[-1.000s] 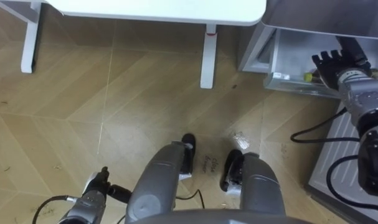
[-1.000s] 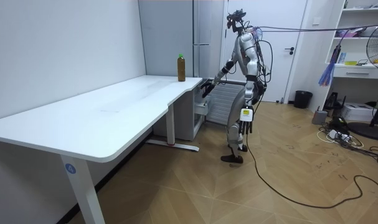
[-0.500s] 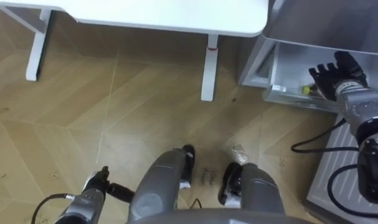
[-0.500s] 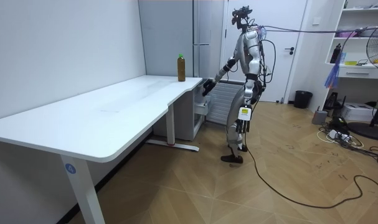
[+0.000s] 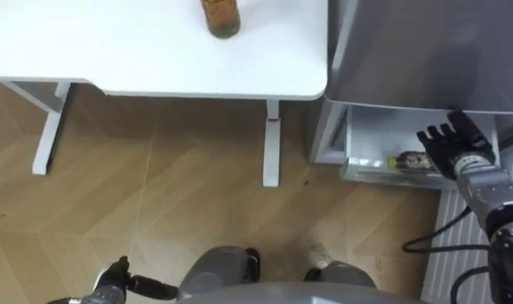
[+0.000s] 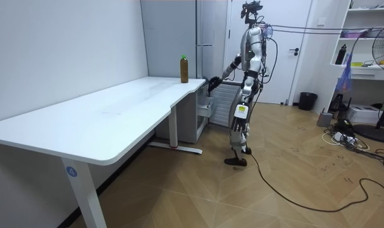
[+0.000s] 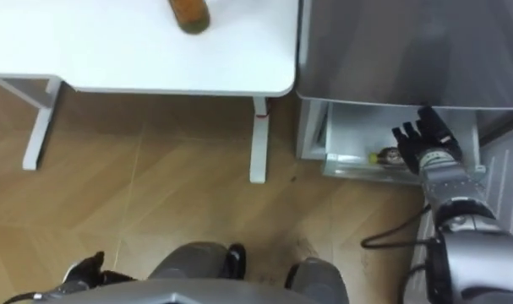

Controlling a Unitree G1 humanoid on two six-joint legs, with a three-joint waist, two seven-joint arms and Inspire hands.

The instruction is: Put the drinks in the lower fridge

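At the table's (image 5: 155,59) fridge-side end, toward 12 o'clock from where I stand, one drink, the standing bottle (image 5: 220,17), is upright on the white top, close to the fridge (image 5: 425,51). Its long axis is vertical, cap up, as the room view confirms.

At 2 o'clock the lower fridge drawer (image 5: 370,139) is pulled open. Inside it the lying bottle (image 5: 411,160) rests on its side, long axis along the 9-to-3 line, yellow cap toward 9 o'clock.

My right hand (image 5: 453,145) is at 3 o'clock, over the drawer's right end just beside the lying bottle. Its fingers are straight and spread, holding nothing; whether they touch the drawer I cannot tell. My left hand (image 5: 112,274) hangs low at 7 o'clock, and its fingers are open.

Judgement: the standing bottle looks full, so fairly heavy, stiff-walled and smooth enough to slip. Being tall and narrow, it would tip if nudged near the cap. The best hold is around the mid-body, below the shoulder, thumb opposite the fingers. To fit the drawer it would need laying along the 9-to-3 line.
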